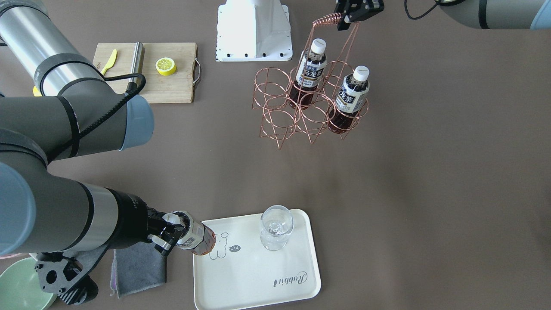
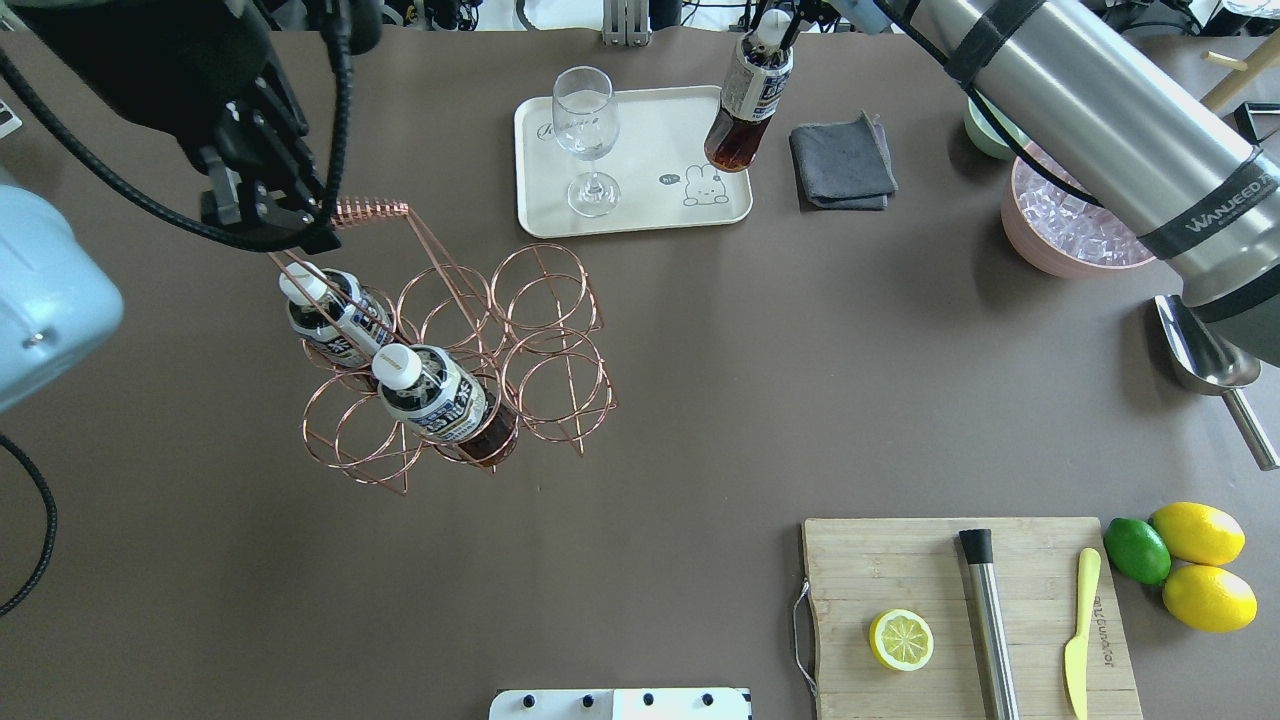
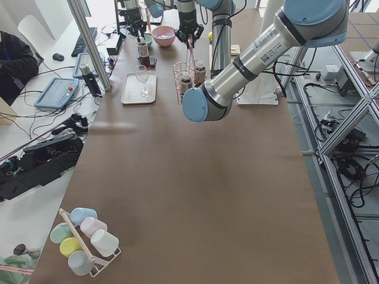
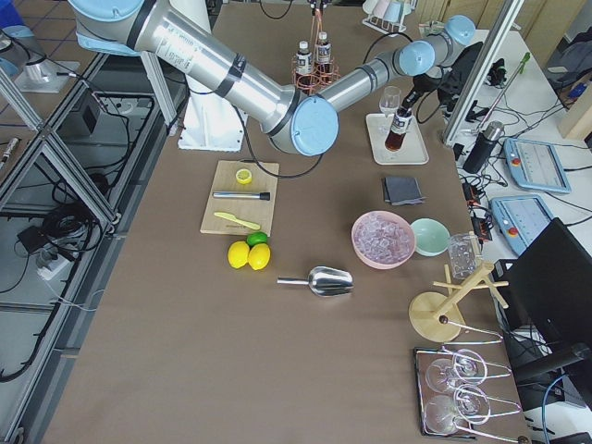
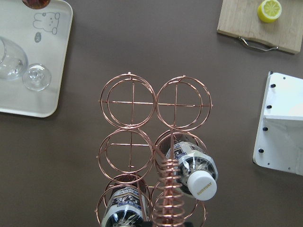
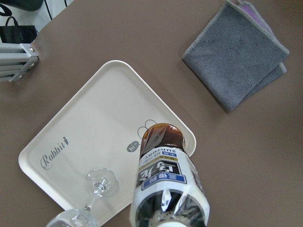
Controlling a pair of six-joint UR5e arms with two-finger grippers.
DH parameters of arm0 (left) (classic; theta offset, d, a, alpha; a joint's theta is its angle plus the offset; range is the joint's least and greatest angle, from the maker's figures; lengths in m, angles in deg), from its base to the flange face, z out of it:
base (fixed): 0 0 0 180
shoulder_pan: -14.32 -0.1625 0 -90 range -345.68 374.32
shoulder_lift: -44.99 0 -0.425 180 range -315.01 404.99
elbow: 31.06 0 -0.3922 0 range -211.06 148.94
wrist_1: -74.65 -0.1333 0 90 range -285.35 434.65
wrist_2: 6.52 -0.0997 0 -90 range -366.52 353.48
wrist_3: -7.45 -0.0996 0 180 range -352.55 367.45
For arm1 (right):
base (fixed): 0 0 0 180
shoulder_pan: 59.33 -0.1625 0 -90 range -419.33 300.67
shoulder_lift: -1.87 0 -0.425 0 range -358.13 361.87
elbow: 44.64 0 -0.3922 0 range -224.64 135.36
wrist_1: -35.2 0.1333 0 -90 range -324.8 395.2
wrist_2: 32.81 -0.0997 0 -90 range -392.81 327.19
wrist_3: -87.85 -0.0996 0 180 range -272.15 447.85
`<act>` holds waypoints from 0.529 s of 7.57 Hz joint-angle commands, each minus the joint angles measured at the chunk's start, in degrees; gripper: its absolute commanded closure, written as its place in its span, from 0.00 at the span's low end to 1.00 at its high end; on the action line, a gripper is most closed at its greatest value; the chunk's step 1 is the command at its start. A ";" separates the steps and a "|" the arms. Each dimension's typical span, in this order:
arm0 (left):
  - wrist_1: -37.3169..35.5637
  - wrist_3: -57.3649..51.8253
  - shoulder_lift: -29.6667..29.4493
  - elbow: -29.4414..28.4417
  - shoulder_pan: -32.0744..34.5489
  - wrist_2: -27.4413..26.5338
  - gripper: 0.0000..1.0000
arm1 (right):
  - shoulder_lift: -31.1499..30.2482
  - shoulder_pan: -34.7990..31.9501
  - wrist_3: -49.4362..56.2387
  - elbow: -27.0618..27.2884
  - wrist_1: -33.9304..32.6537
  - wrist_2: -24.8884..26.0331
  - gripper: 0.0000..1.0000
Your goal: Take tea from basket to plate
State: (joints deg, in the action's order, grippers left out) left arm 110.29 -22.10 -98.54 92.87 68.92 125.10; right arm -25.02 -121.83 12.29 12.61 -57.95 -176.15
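Basket (image 5: 133, 101): my left tool (image 2: 305, 220) clamped on its coiled handle. Plate (image 6: 85, 123) reads "Rabbit". My right tool (image 1: 170, 234) grips tea (image 6: 163, 170) by its top, tilted over the plate's bear corner. A cap (image 5: 204, 185) in the basket seems to read "SUNTORY".

Surface materials and finishes

Between the right gripper (image 1: 172, 233) jaws: the tea (image 6: 163, 175), glossy clear plastic with a printed label. At the left gripper (image 1: 343, 21) jaws: the basket (image 5: 133, 101), bright copper-toned wire. Beneath the right jaws: the plate (image 6: 94, 118), smooth cream; cloth (image 6: 236, 56), grey nap; table (image 6: 118, 28), matt brown.
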 commanded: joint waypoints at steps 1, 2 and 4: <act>-12.75 -14.34 2.89 3.31 6.89 0.48 1.00 | 0.70 2.90 -0.38 -3.90 6.38 5.51 1.00; -14.79 -19.87 5.17 3.59 11.53 0.48 1.00 | 0.79 3.00 -0.38 -4.16 7.09 6.05 1.00; -17.62 -29.21 9.83 2.81 19.98 0.48 1.00 | 2.97 3.96 -0.47 -5.65 7.19 7.46 1.00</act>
State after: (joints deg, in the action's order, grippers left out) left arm 95.26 -43.06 -92.80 96.14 81.63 125.57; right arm -23.82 -118.94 11.92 8.36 -51.23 -170.20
